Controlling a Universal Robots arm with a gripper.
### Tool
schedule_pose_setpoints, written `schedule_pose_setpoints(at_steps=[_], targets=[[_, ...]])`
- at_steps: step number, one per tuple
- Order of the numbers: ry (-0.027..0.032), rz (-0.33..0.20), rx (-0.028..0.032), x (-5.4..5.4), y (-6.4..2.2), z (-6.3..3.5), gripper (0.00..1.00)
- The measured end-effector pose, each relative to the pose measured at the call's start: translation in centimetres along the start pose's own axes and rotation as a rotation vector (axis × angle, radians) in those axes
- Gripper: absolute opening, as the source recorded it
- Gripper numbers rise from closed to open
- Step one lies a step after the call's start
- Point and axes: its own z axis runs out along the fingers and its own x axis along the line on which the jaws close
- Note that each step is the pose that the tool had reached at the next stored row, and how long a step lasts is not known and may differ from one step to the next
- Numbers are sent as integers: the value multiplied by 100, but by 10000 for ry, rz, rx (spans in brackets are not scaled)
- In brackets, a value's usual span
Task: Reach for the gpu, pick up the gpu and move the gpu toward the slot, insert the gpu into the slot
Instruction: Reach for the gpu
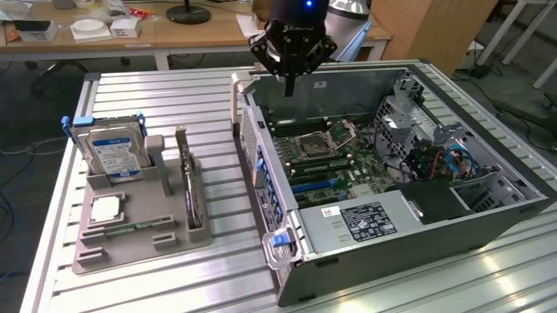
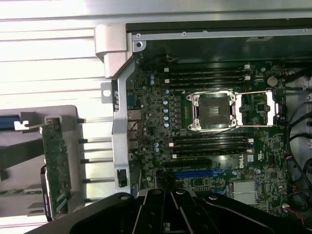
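The gpu (image 1: 186,177) stands on edge in a slot of the grey holder (image 1: 139,244) on the exterior view's left, its green board and silver bracket also in the wrist view (image 2: 55,168). My gripper (image 1: 289,90) hangs above the far end of the open computer case (image 1: 396,225), well away from the gpu, with its fingers pressed together and nothing between them. In the wrist view the gripper (image 2: 165,219) sits over the motherboard. The blue slot (image 2: 193,173) lies on the motherboard below the memory banks, also seen in the exterior view (image 1: 315,186).
A blue-labelled hard drive (image 1: 111,153) stands upright in the holder, with a processor chip (image 1: 106,208) and a green memory stick (image 1: 130,228) lying in front of it. The case's metal walls and cables (image 1: 439,160) surround the motherboard. Desks stand behind the ribbed table.
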Motion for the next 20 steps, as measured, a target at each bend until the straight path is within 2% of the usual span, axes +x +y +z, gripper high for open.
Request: schedule_pose_setpoints(at_steps=[20], targets=[[0, 0, -1, 305, -23, -8, 10]])
